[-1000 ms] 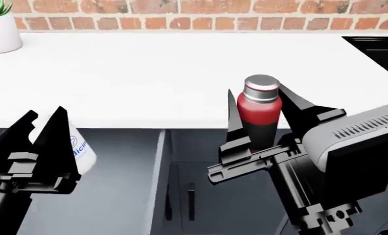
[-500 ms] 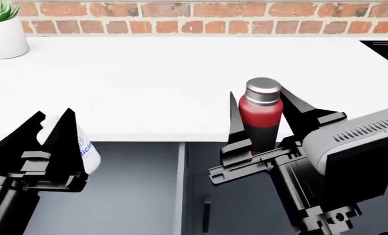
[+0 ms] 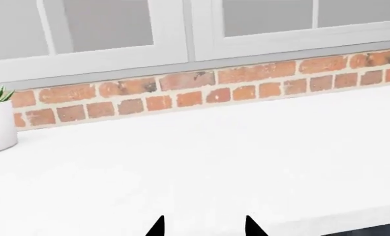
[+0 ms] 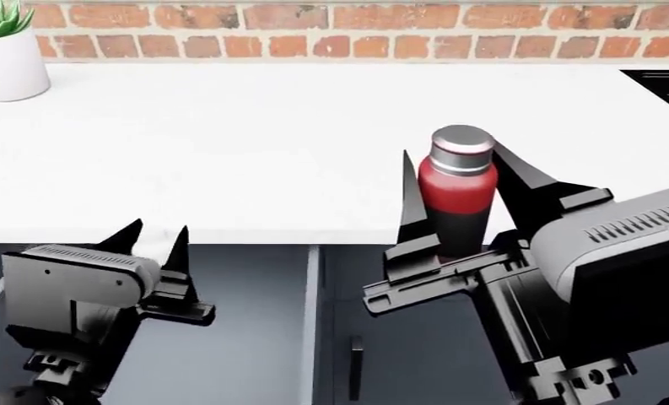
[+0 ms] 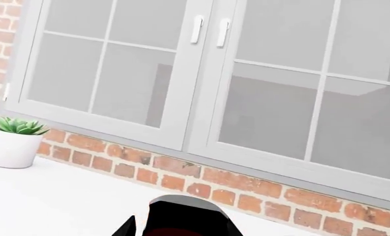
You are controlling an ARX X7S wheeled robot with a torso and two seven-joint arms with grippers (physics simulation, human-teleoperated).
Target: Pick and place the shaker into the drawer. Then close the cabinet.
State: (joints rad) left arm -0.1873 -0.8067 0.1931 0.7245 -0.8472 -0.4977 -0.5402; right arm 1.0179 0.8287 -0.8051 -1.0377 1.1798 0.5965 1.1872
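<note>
- I count one shaker, red with a silver cap.
- Two grippers: the left gripper and the right gripper.
- One potted plant in a white pot.
- One open drawer below the single white counter.
- One black bar handle.
- Two window handles, side by side.

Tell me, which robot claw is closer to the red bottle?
The right one. The right claw has its fingers on both sides of the red bottle, holding it upright. The left claw is off to the side, over the open drawer.
</note>
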